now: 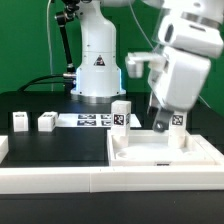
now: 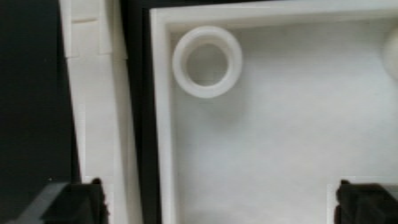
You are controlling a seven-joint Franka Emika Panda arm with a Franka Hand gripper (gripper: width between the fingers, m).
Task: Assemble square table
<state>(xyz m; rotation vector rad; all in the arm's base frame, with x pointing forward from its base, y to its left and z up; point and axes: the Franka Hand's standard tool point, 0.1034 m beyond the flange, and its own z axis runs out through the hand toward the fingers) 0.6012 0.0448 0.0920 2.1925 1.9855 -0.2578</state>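
You have in the exterior view:
- Tabletop [image 1: 150,152]: white, tray-like, on the exterior view's right.
- Border wall [image 1: 60,178]: long, low, across the front.
- Marker board [image 1: 92,121]: flat on the black table [image 1: 60,145].
- First leg [image 1: 20,121] and second leg [image 1: 46,121]: side by side on the exterior view's left.
- Third leg [image 1: 121,113]: upright at the tabletop's far corner.
- Fourth leg [image 1: 178,122]: upright, just beside the gripper [image 1: 166,124], which hangs low over the tabletop.

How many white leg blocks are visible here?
4 small white tagged block legs: two on the black table at the exterior view's left, one upright in the far left corner of the white square tabletop, one beside the gripper.
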